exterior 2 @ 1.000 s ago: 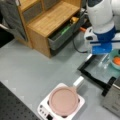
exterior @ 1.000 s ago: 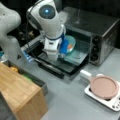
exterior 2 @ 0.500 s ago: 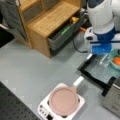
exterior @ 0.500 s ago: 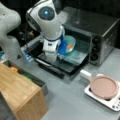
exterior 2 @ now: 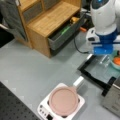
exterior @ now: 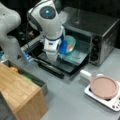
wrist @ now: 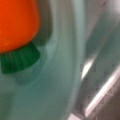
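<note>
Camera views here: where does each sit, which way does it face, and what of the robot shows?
Front view: looks down at the toaster oven and its open door, arm at centre.
Front view: looks from above over the wooden cabinet and pan, arm upper right.
Wrist view: close on teal bowl holding a carrot; no gripper shows.
Shared: bowl, carrot.

– The pale teal bowl [wrist: 62,82] looks like smooth glossy plastic; the orange carrot toy [wrist: 17,22] too.
– The boxy grey toaster oven [exterior: 100,30] looks brushed metal, the light wooden cabinet [exterior 2: 47,22] matt.
</note>
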